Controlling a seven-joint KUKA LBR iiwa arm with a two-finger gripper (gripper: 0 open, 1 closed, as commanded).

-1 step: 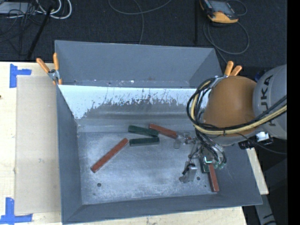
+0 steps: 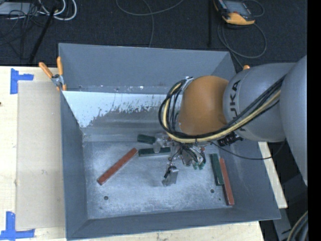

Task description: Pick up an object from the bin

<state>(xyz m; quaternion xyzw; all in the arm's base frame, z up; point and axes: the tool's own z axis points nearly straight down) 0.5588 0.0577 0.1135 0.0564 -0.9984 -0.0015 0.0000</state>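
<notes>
My gripper (image 2: 170,175) hangs low over the middle of the bin floor, under the arm's orange cover. Just to its left, against the back slope, lie two dark green pieces: a flat bar (image 2: 151,152) and a smaller chunk (image 2: 145,138). A long reddish-brown stick (image 2: 117,166) lies slantwise further left on the floor, apart from the gripper. The view shows nothing held in the gripper, and part of it is hidden by the cover and cables.
Along the bin's right side a dark green stick (image 2: 216,169) and a reddish-brown stick (image 2: 226,181) lie side by side. A small green bit (image 2: 200,163) shows under the wrist. The arm covers the bin's right rear part.
</notes>
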